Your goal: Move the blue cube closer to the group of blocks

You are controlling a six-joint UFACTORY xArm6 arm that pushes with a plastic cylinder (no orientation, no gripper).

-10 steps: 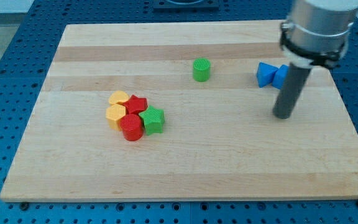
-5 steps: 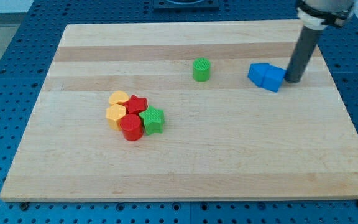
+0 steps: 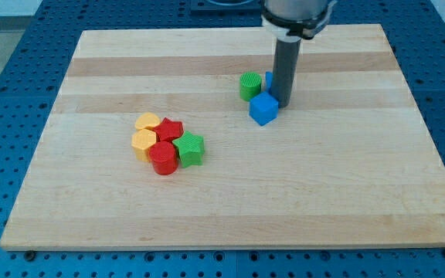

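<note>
Blue cube [image 3: 263, 109] is sitting flat on the wooden board [image 3: 91, 208], right of the view's centre, turned so 1 corner is facing the view's bottom. My tip [image 3: 282, 102] is touching it at its upper-right side.

Group of 5 blocks is sitting well apart, toward the view's lower left, all packed touching: 2 yellow blocks [image 3: 147, 122] [image 3: 143, 140] are forming the left side, a red block [image 3: 169, 128] is lying just right of the upper yellow one, a red cylinder [image 3: 162, 157] is standing at the bottom, a green star-shaped block [image 3: 189, 149] is lying at the right edge.
</note>
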